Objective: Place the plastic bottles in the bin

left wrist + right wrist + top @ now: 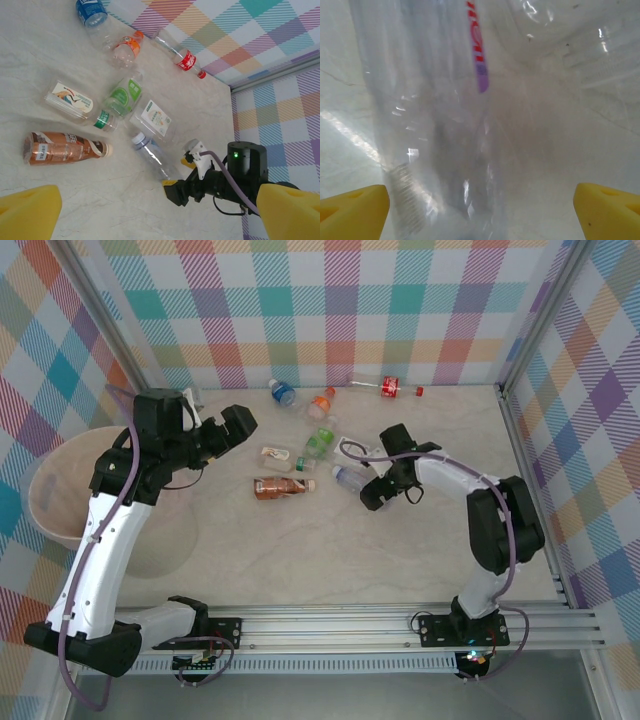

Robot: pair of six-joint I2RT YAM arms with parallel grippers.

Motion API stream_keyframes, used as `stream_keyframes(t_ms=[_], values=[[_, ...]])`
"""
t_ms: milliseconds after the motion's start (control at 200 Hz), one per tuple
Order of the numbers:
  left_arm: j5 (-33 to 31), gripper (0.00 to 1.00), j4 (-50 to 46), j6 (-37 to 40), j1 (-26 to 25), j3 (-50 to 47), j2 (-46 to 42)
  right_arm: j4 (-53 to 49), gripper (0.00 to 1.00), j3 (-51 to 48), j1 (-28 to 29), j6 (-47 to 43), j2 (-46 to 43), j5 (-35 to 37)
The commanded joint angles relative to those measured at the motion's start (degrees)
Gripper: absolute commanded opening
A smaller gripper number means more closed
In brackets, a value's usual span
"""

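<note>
The left claw (160,212) was raised above the left part of the table (300,550), with its yellow fingertips (30,210) spread wide and nothing between them. The right claw (366,490) was low at the table surface near the centre, its fingers spread to either side of a clear bottle (350,478) that lay on its side. In the right wrist view this bottle ran between the two yellow tips; whether either tip touched it could not be told. The bin (55,480) stood at the left edge of the table, partly under the left arm and well apart from the bottles. The remaining bottles lay on the table between the centre and the far wall. A copper-labelled bottle (282,486) lay nearest the arms, to the left of the clear bottle. Behind it lay a white-labelled bottle (277,454) and a green-labelled bottle (320,442), close together. A square clear bottle (350,450) with a pale label lay just beyond the right claw. Near the far wall lay a blue-labelled bottle (283,392), an orange-labelled bottle (322,402) and a red-labelled bottle (388,388).
</note>
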Motion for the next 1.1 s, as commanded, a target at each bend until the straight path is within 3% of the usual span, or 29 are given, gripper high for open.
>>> stream_keyframes(t_ms=[0, 215, 290, 520, 735, 955, 1095], values=[[-0.45, 1.00, 1.33, -0.07, -0.84, -0.71, -0.13, -1.63, 0.94, 1.77, 0.40, -4.71, 1.85, 1.45], [0.08, 1.00, 1.51, -0.09, -0.89, -1.10, 0.73, -1.16, 0.84, 1.20, 2.51, -5.20, 4.04, 2.48], [0.11, 1.00, 1.50, -0.17, -0.87, -1.23, 0.88, -0.52, 0.73, 0.32, 3.02, -5.09, 4.01, 3.22], [1.00, 1.00, 1.50, -0.07, -0.95, -1.50, 0.93, 2.57, 0.56, -3.11, 4.97, -3.27, -1.33, 8.08], [2.50, 1.00, 3.97, -1.20, -1.17, -3.62, 0.75, 8.06, 0.43, -8.79, 6.75, 4.83, -11.27, 2.68], [3.14, 1.00, 7.94, -1.98, -3.72, -5.86, 1.35, 19.87, 0.40, -15.51, 7.37, 19.42, -22.61, -5.11], [2.92, 1.00, 9.72, -1.83, -7.12, -5.99, 3.10, 23.82, 0.40, -16.87, 7.40, 23.05, -26.28, -8.83]])
